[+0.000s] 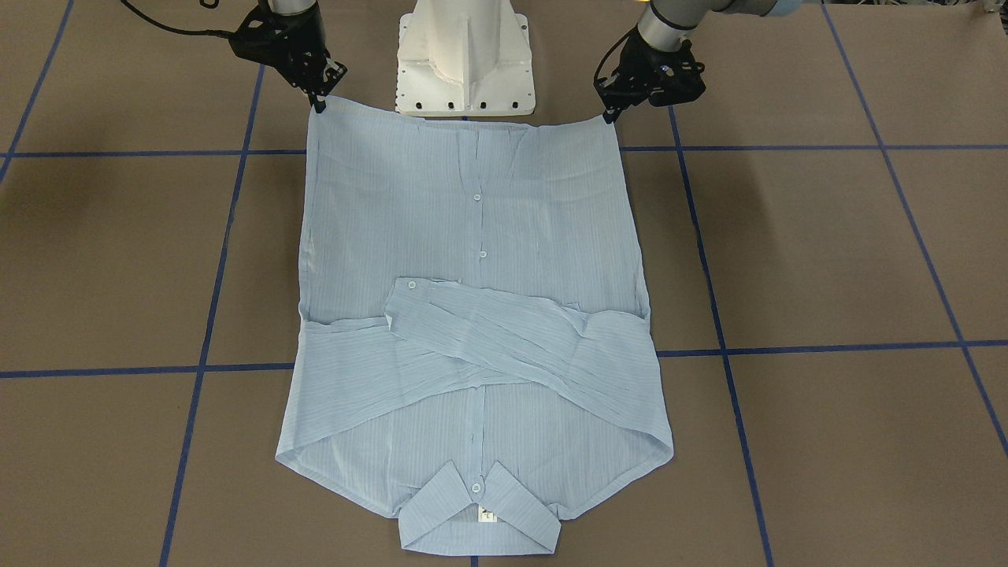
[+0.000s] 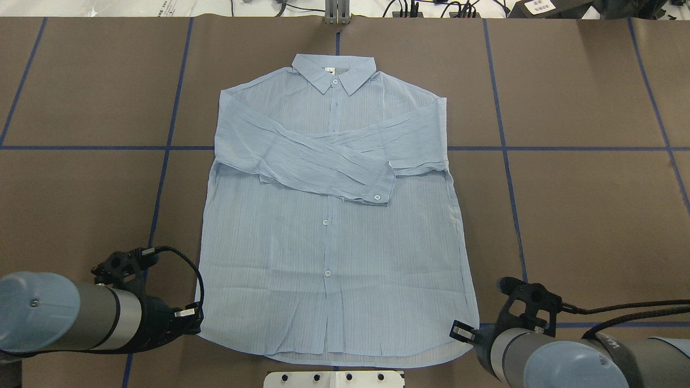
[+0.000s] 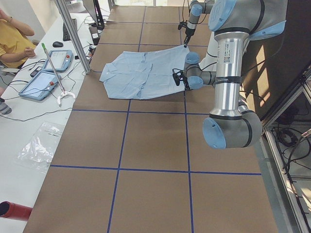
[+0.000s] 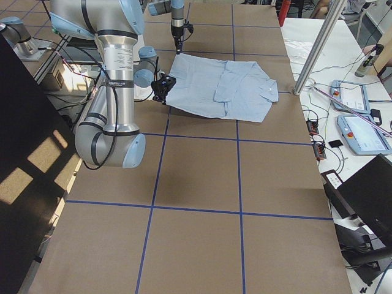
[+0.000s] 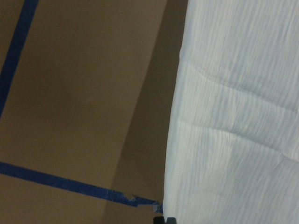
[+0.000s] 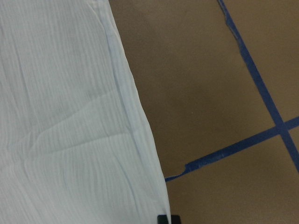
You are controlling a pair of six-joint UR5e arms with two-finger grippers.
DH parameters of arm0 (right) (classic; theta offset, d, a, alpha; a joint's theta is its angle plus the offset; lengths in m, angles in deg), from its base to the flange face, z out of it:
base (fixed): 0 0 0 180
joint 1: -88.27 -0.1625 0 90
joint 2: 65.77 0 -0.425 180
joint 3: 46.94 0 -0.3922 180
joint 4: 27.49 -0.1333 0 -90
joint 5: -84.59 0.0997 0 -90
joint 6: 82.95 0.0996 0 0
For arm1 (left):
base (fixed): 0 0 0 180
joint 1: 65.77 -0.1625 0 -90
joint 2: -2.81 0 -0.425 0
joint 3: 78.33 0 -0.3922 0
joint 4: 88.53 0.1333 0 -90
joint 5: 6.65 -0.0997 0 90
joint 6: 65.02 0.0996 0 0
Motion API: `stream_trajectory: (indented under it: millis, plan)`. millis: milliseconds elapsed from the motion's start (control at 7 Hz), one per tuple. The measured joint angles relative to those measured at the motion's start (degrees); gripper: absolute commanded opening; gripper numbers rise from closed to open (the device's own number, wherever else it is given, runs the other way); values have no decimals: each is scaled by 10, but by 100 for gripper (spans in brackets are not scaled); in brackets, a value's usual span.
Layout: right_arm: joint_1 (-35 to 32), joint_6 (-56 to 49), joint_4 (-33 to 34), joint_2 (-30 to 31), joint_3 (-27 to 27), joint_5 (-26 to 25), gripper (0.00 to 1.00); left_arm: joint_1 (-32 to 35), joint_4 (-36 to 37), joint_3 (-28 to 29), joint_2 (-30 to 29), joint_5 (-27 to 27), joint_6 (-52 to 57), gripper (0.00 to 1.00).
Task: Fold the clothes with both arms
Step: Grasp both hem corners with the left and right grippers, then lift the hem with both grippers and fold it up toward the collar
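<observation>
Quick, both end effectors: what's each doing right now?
Left end effector: closed on the shirt at one hem corner.
Right end effector: closed on the other hem corner.

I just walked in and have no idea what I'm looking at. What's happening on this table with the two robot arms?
A light blue shirt lies flat and buttoned on the table, partway through being folded. Both sleeves are crossed over the chest, and the lower half is not yet folded. The left gripper and the right gripper are each at a hem corner on the robot's side, apparently pinching it.
</observation>
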Motion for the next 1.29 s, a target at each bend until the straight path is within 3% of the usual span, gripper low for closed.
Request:
stream_trajectory:
  millis: [429,1000,1286]
  plan:
    - [-60,-3,14,-23,18,-2,0,87,45,-38,-36,35,14,0]
    - [-208,-20,15,-105,-1,26,0,282,83,53,-164,92,108,0]
    - [-282,-50,14,-143,-59,68,0,335,83,131,-216,117,126,0]
